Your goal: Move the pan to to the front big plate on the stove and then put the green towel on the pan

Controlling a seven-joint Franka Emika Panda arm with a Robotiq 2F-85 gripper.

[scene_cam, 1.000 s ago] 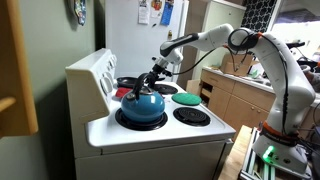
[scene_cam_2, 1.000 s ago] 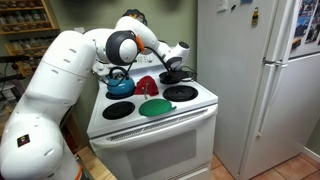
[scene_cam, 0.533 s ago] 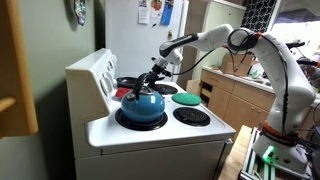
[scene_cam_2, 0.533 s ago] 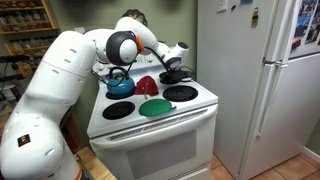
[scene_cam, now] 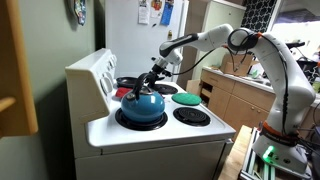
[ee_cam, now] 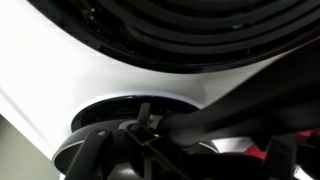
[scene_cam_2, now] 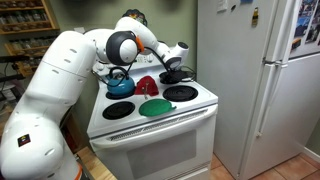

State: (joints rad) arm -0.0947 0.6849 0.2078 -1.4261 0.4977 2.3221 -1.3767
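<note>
No change over the last second: gripper (scene_cam_2: 166,68) sits at the round black pan (scene_cam_2: 177,75) on a rear burner, and it's open. Likely stalled at grasp. The flat green towel (scene_cam_2: 155,107) lies untouched at the stove front.

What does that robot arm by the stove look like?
The arm is built of fat, glossy white rounded sections, with a dark round cap at one joint. It narrows to a black gripper. A thin dark cable loops beside the forearm in an exterior view. No markings are readable.
</note>
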